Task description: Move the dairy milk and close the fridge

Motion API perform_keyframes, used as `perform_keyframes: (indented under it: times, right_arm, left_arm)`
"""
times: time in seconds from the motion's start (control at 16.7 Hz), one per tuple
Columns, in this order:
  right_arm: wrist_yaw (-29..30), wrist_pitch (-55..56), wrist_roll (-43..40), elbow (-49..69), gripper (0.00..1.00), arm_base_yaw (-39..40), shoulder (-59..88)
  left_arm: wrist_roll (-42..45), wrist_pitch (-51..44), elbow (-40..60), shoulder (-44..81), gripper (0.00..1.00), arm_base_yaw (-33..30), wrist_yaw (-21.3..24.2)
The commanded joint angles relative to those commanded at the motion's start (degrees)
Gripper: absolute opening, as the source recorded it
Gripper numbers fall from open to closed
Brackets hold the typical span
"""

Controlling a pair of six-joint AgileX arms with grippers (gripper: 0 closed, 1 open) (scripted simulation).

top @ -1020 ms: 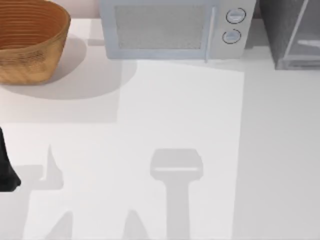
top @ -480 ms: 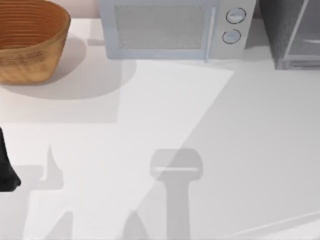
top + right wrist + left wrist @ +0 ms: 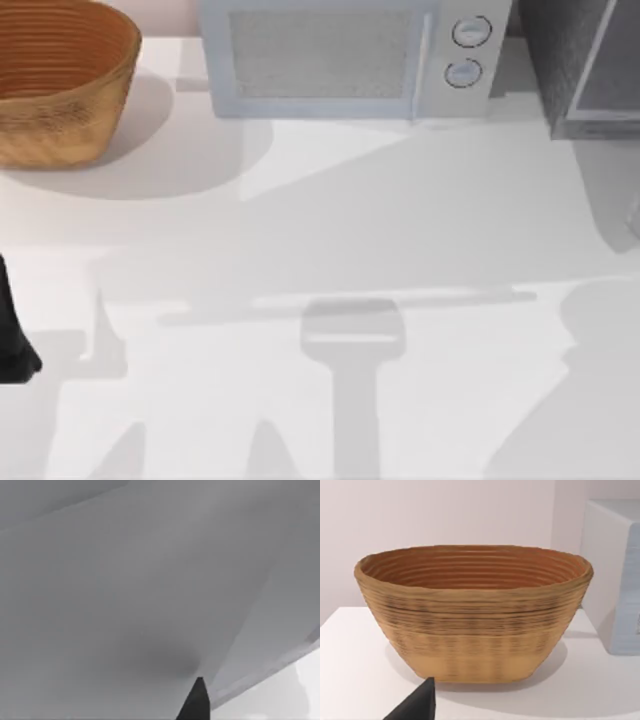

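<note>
Fridge (image 3: 585,70): door was seen swung nearer shut than a second before; closing judged underway.
Right gripper (image 3: 196,700): finger spread could not be told.

Matte black left arm (image 3: 12,335), pointed fingertip (image 3: 422,702)

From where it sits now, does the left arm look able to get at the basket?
Probably yes. The left arm sits at the table's left edge, and the basket stands beyond it with bare table between them.
</note>
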Motion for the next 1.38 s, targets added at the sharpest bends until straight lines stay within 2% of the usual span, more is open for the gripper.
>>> perform_keyframes:
  times: [0.72, 1.08, 1.38]
  right_arm:
    - [18.7, 8.6, 16.0, -7.6, 1.0, 24.0, -5.3]
    - [19.3, 8.8, 16.2, -7.9, 1.0, 23.7, -5.2]
    - [19.3, 7.9, 16.3, -3.1, 1.0, 23.7, -1.2]
  left_arm:
    - [0.0, 0.0, 0.0, 0.0, 1.0, 0.0, 0.0]
    - [0.0, 0.0, 0.0, 0.0, 1.0, 0.0, 0.0]
    - [0.0, 0.0, 0.0, 0.0, 1.0, 0.0, 0.0]
